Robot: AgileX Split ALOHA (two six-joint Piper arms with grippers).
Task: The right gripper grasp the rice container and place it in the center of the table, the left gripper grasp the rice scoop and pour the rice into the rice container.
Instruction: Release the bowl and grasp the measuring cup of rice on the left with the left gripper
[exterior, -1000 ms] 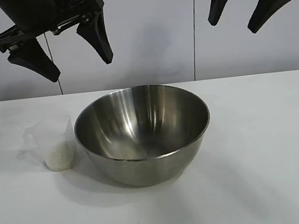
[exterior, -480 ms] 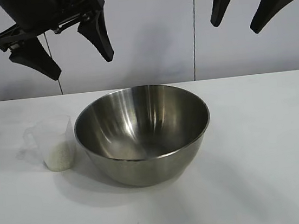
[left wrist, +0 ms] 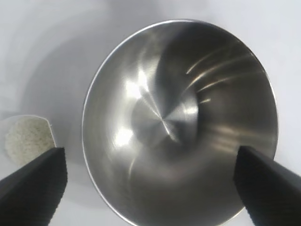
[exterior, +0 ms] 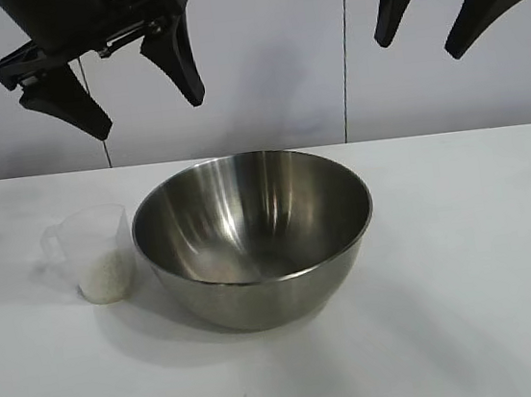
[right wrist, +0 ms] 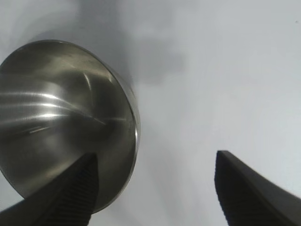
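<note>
The rice container (exterior: 254,239), a wide steel bowl, stands on the white table (exterior: 467,261) near its middle and looks empty inside; it also shows in the left wrist view (left wrist: 178,122) and the right wrist view (right wrist: 61,127). The rice scoop (exterior: 96,253), a translucent cup with rice (exterior: 105,274) in its bottom, stands just left of the bowl; the left wrist view shows it (left wrist: 27,139) too. My left gripper (exterior: 151,119) hangs open and empty high above the scoop and the bowl's left side. My right gripper (exterior: 415,51) hangs open and empty high at the upper right.
A pale wall with a vertical seam (exterior: 345,53) rises behind the table. Bare tabletop lies to the right of the bowl and in front of it.
Both grippers have stayed at about the same height. The bowl and the scoop have not moved.
</note>
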